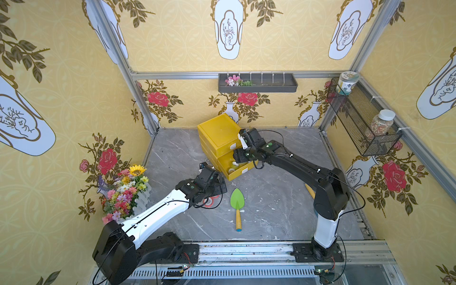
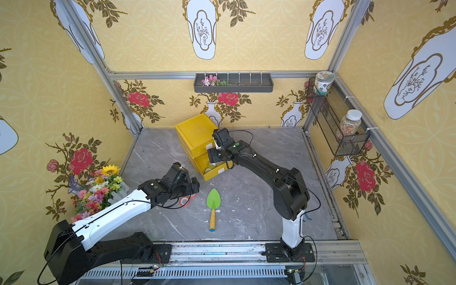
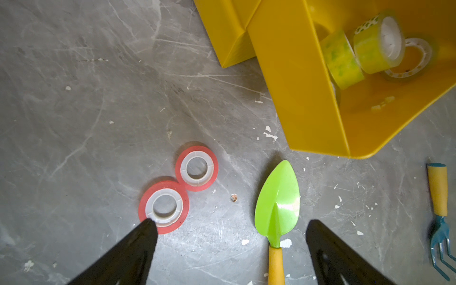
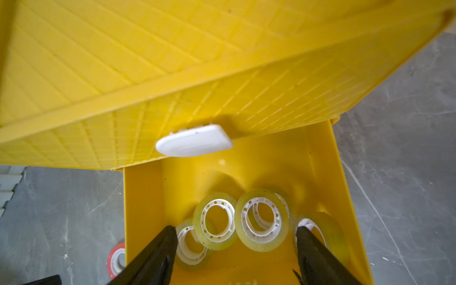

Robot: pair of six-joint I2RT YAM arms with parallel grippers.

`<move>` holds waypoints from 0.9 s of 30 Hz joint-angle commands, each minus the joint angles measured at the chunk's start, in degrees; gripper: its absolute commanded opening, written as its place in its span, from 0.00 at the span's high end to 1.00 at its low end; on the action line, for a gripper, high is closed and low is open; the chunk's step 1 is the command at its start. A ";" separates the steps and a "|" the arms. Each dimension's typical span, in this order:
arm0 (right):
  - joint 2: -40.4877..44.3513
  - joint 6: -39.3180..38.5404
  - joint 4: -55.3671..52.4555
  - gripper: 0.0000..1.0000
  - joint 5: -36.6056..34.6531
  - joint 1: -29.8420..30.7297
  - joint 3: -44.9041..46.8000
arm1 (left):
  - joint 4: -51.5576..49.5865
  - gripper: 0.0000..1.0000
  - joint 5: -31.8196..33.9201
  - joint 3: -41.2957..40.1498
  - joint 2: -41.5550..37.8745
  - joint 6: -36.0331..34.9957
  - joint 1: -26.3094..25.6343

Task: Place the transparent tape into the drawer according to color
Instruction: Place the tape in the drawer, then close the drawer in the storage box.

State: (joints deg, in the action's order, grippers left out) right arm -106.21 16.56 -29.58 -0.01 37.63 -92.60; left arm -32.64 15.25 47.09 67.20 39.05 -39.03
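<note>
In both top views the bottom drawer (image 1: 237,174) (image 2: 209,175) of the yellow plastic cabinet (image 1: 218,133) (image 2: 195,130) juts over grey marbled tabletop (image 1: 271,197).

Left wrist: left fingers (image 3: 138,246) spread, empty; two glossy red tape rolls (image 3: 196,168) touch, one at a fingertip.

Right wrist: right fingers (image 4: 158,251) released; yellowish see-through rolls (image 4: 261,219) crowd the drawer between them.

In both top views, glossy red tape rolls (image 1: 209,201) lie half-hidden under the left arm (image 1: 158,212) — yellow-handled blue fork (image 1: 309,190) behind the right arm (image 1: 328,192).
</note>
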 commanded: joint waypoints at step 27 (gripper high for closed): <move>11.73 9.68 23.30 0.41 5.43 -0.35 29.53 | 7.48 0.18 3.86 30.60 22.43 -6.79 16.66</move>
State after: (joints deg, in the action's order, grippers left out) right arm -92.84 25.47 -11.92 4.60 37.50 -62.28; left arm -25.39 18.65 77.30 88.05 33.45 -22.44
